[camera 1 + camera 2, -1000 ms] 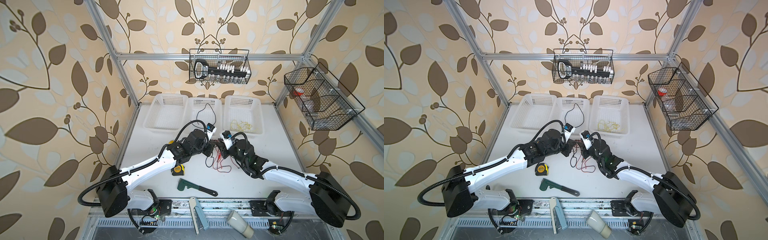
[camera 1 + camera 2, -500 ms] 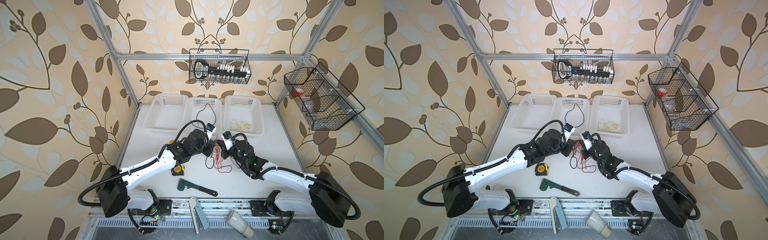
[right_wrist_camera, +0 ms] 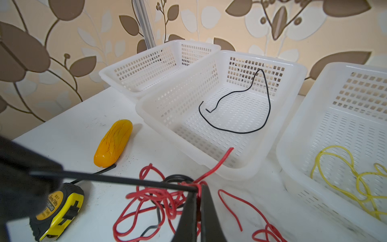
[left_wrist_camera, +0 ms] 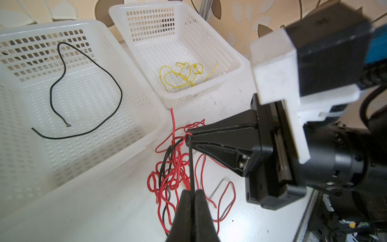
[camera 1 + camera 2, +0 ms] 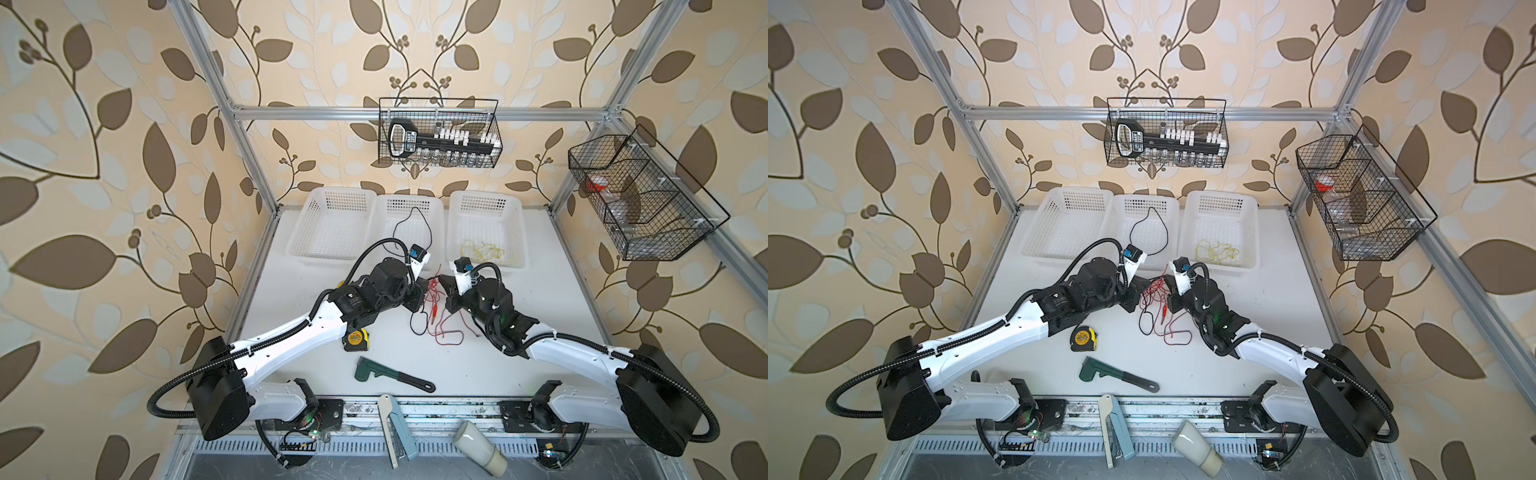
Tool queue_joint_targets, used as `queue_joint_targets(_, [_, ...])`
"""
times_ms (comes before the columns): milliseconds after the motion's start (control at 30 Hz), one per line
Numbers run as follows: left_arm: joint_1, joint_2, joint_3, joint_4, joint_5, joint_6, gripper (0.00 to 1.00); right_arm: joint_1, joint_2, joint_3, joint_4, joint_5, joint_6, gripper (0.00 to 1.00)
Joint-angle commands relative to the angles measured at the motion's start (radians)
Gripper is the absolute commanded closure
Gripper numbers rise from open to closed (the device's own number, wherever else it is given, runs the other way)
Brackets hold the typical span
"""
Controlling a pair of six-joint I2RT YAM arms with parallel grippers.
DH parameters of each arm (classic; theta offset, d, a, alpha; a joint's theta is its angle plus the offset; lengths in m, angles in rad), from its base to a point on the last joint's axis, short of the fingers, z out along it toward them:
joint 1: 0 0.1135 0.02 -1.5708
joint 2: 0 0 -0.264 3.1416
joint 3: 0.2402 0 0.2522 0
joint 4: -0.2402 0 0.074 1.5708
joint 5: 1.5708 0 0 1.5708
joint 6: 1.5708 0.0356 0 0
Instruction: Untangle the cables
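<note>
The cables (image 5: 434,307) (image 5: 1156,305) lie as a red and black tangle on the white table between my two grippers. My left gripper (image 4: 193,191) (image 5: 422,297) is shut on a black cable (image 4: 191,163). That cable runs taut to my right gripper (image 3: 198,190) (image 5: 444,286), which is shut on a red cable (image 3: 211,169) at the knot where the black one ends. Loose red loops (image 3: 146,209) sag onto the table below. A separate black cable (image 4: 121,92) (image 3: 269,109) lies in the middle basket, and a yellow cable (image 4: 182,75) (image 3: 335,159) in the right basket.
Three white baskets stand at the back, the left one (image 5: 332,224) holding no cable. A yellow tape measure (image 5: 355,338) (image 3: 56,207) lies by the left arm and an orange corn-shaped toy (image 3: 114,142) behind it. A green wrench (image 5: 390,374) lies nearer the front edge.
My right gripper has closed from partly open onto the red cable at the knot. Both arms have stayed almost where they were.
</note>
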Motion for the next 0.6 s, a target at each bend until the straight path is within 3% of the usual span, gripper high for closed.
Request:
queue_joint_targets(0, [0.006, -0.061, 0.033, 0.029, -0.002, 0.022, 1.00, -0.031, 0.010, -0.041, -0.081, 0.036, 0.002, 0.99])
queue_joint_targets(200, [0.006, -0.039, 0.032, 0.039, 0.007, 0.014, 1.00, -0.004, -0.002, -0.038, -0.080, -0.037, -0.021, 0.90])
queue_joint_targets(567, [0.007, -0.032, 0.027, 0.034, 0.004, 0.015, 1.00, 0.004, 0.002, -0.019, -0.080, -0.052, -0.031, 0.89])
